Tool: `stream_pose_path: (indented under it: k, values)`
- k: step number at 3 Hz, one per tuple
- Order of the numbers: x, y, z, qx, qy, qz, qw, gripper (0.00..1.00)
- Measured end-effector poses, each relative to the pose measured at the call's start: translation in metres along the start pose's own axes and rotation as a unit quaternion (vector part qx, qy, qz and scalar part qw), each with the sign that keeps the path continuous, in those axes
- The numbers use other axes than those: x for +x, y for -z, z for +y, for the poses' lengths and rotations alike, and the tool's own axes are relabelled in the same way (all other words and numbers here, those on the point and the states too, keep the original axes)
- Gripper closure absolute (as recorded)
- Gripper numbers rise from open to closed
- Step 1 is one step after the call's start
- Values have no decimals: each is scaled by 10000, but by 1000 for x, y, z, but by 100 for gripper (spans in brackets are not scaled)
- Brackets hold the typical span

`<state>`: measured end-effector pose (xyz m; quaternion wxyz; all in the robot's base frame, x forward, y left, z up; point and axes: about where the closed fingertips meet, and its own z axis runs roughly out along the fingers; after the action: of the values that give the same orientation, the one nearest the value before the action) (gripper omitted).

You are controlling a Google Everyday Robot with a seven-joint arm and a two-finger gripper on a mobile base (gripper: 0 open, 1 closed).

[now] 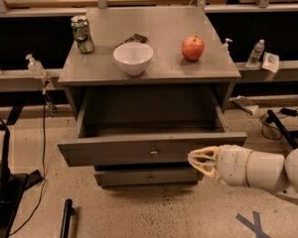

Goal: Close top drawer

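Observation:
The top drawer (114, 151) of the grey cabinet (154, 76) is pulled far out, its deep box empty, with a small metal knob (153, 153) at the centre of its front panel. My gripper (194, 161) is on the white arm coming in from the right. It sits right in front of the right part of the drawer's front panel, at the panel's lower edge, fingers drawn together and holding nothing.
A white bowl (133, 58), a red apple (192, 48), a green can (82, 34) and a dark packet (134, 37) are on the cabinet top. A narrower drawer (144, 176) is shut below. Bottles (256, 53) stand on side ledges. Cables and black gear (5, 192) lie on the floor at left.

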<state>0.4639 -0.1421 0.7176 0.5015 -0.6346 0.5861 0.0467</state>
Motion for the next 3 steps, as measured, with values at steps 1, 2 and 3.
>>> stream_pose_path:
  k: [1, 2, 3]
  values:
    - [30, -14, 6, -442, -771, 239, 9958, 100]
    - [48, -23, -1, -649, -1362, 286, 9881, 100]
    - [58, -33, -23, -539, -1564, 320, 9857, 100]
